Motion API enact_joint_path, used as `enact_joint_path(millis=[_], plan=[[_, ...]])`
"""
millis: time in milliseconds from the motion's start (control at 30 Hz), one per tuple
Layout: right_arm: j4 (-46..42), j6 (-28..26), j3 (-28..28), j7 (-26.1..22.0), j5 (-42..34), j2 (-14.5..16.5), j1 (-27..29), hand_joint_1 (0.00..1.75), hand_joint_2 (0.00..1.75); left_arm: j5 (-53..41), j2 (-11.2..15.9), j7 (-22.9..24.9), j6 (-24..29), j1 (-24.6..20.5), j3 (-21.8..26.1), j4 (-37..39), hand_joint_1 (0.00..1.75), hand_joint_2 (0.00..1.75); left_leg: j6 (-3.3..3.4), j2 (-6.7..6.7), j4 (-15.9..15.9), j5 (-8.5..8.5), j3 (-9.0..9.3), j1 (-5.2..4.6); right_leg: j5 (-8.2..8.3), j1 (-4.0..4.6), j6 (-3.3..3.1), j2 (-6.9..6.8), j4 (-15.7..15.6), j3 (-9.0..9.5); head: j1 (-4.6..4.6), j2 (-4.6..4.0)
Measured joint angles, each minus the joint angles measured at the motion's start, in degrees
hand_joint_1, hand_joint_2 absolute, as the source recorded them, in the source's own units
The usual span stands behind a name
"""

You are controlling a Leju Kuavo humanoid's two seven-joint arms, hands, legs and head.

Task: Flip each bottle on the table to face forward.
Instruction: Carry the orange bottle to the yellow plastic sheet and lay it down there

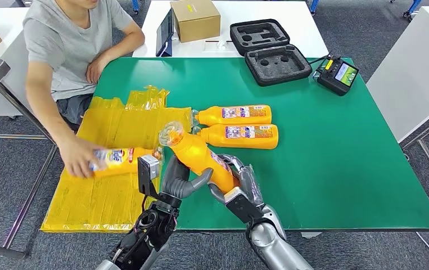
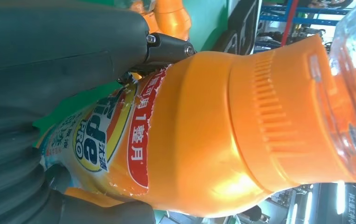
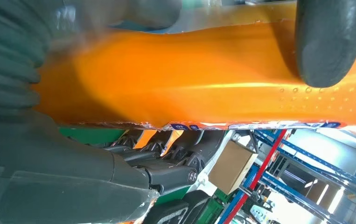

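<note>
I hold one bottle [image 1: 201,158] tilted above the table's [image 1: 335,169] near edge, my left hand [image 1: 179,181] and right hand [image 1: 240,183] both clamped on its body, mid-flip; next, I judge, comes turning its label forward and laying it on the yellow plastic sheet at the left.

A green table [image 1: 335,163] stands on grey carpet [image 1: 9,163], white tables [image 1: 307,34] behind it.

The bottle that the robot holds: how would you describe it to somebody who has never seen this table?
On the green table, look at the near edge beside the yellow plastic sheet. There both robot hands, left hand and right hand, grip an orange detergent bottle. Unlike the two orange bottles lying flat behind it, it is lifted and tilted, clear cap up.
</note>
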Motion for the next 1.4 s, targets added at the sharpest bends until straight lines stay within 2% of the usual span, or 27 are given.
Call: enact_joint_path(millis=[33,100,133,167,367,600,1000,1133,1267,1400], plan=[[0.08,-0.04,0.04,0.00,-0.03,0.00,-0.10,1.24,1.75,-0.54,0.00,-0.23,0.62,-0.06,-0.01,0.00,1.75,1.75,0.00,0.00,0.00,0.00,0.00,0.00,0.00,0.00,0.00,0.00,0.00,0.00,0.00,0.00],[0.22,-0.13,0.05,0.00,-0.06,0.00,-0.26,0.50,1.75,-2.05,0.01,-0.55,2.37,-0.13,-0.03,-0.01,1.75,1.75,0.00,0.00,0.00,0.00,0.00,0.00,0.00,0.00,0.00,0.00,0.00,0.00,0.00,0.00],[0.30,-0.16,0.07,0.00,-0.06,0.00,-0.34,0.19,1.75,-3.09,0.03,-0.62,3.50,-0.13,-0.03,-0.05,1.75,1.75,0.00,0.00,0.00,0.00,0.00,0.00,0.00,0.00,0.00,0.00,0.00,0.00,0.00,0.00],[0.39,-0.20,0.09,0.00,-0.06,0.01,-0.40,0.01,1.75,-4.28,0.08,-0.65,4.73,-0.14,-0.03,-0.18,1.75,1.75,0.00,0.00,0.00,0.00,0.00,0.00,0.00,0.00,0.00,0.00,0.00,0.00,-0.01,0.00],[0.92,-0.76,0.13,0.01,-0.26,0.01,-0.48,0.00,1.75,-11.37,1.16,-0.81,10.46,-0.48,0.11,-2.16,1.75,1.75,0.00,0.00,0.00,0.00,0.00,0.01,0.00,0.01,0.00,0.00,0.01,0.00,0.00,0.00],[1.14,-0.93,0.12,0.01,-1.02,0.03,-0.42,0.00,1.75,-22.28,4.25,1.61,14.49,-2.36,-0.23,-3.81,1.75,1.75,-0.01,0.01,0.00,0.01,0.01,0.01,0.00,0.01,0.00,0.00,0.02,0.00,0.00,0.00],[1.12,-0.16,0.13,0.00,-1.47,0.46,-0.33,0.00,1.75,-33.40,10.25,5.39,17.64,-3.98,-1.18,-6.71,1.75,1.75,-0.01,0.01,0.00,0.02,0.00,0.01,0.00,0.01,0.00,0.01,0.02,-0.01,0.01,0.00],[1.11,0.46,0.13,0.01,-2.34,0.52,-0.26,0.00,1.75,-41.21,14.13,9.10,18.27,-5.09,-1.54,-8.06,1.75,1.75,-0.05,0.03,0.00,0.04,0.01,0.04,0.00,0.04,-0.01,0.02,0.03,-0.02,0.02,0.00],[0.98,0.91,0.11,0.01,-3.13,0.52,-0.01,0.00,1.75,-55.74,20.14,16.01,18.97,-8.20,-2.07,-8.76,1.75,1.75,-0.14,0.02,0.00,0.11,0.01,0.11,0.01,0.08,-0.01,0.02,0.06,-0.04,0.01,0.00],[0.60,1.43,0.03,0.01,-3.96,0.45,0.50,0.00,1.75,-64.96,26.23,20.82,13.83,-12.86,-2.67,-8.80,1.75,1.75,-0.18,0.03,0.00,0.13,0.01,0.14,0.01,0.11,-0.02,0.03,0.08,-0.06,0.02,0.00]])
